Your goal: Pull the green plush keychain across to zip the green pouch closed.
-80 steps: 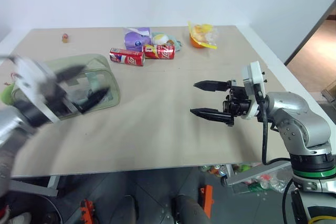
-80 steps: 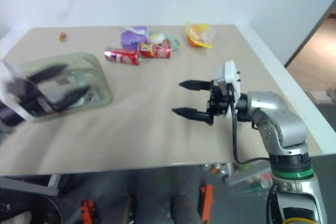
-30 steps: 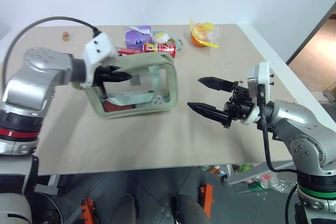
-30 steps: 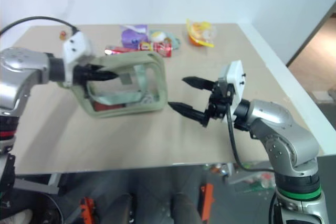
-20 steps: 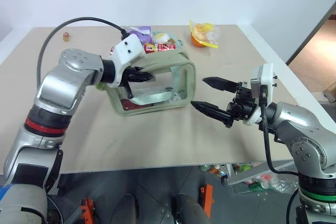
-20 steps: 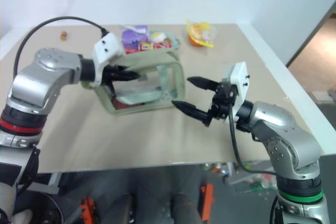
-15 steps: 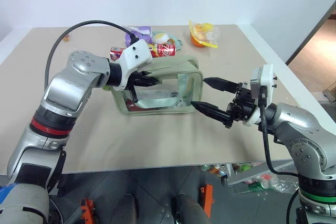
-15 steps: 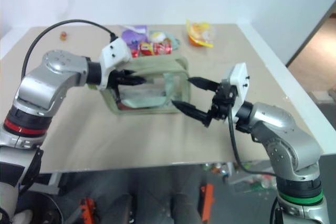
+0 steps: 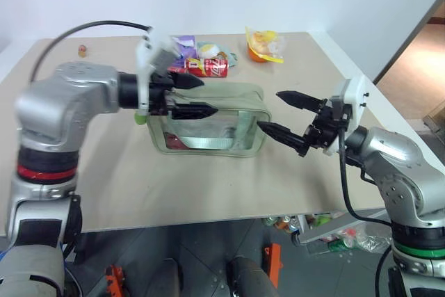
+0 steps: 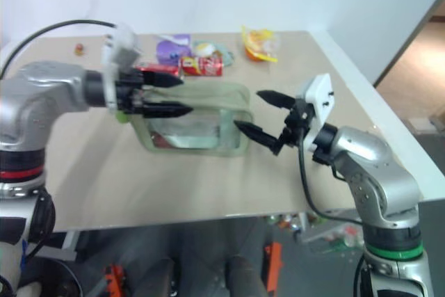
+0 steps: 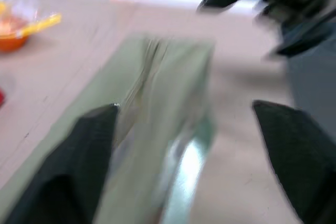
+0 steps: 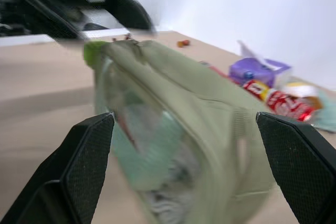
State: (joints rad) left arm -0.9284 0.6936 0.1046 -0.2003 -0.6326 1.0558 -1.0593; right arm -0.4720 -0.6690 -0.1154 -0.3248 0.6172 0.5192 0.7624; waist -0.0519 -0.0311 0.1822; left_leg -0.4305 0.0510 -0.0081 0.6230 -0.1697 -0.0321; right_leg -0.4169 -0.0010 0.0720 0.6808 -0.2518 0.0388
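Beige worktop (image 9: 208, 186): pale sage-green fabric pouch (image 9: 208, 126) now set down; left gripper (image 9: 198, 95) fingers just released, right gripper (image 9: 285, 114) spread. Lime plush keychain (image 12: 94, 52) unpulled.

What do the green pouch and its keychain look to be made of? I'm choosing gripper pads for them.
The green pouch looks like matte sage fabric with clear, probably plastic, side windows: the contents show through, and there is a faint sheen. The green plush keychain at its end seems fuzzy and soft, bright lime with a blurred outline, though the texture is hard to confirm.
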